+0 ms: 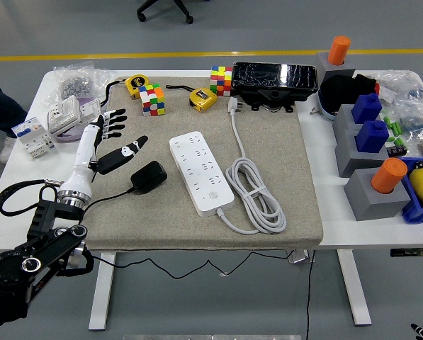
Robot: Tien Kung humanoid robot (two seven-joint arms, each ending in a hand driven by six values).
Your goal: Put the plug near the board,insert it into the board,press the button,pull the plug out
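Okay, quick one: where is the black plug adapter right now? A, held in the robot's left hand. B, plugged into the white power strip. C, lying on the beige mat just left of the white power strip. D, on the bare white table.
C: the black plug adapter lies on the beige mat, left of the white power strip, clear of the open left hand.

My view takes in a robotics lab: grey floor with a yellow line, an office chair's base, a cluttered white table.
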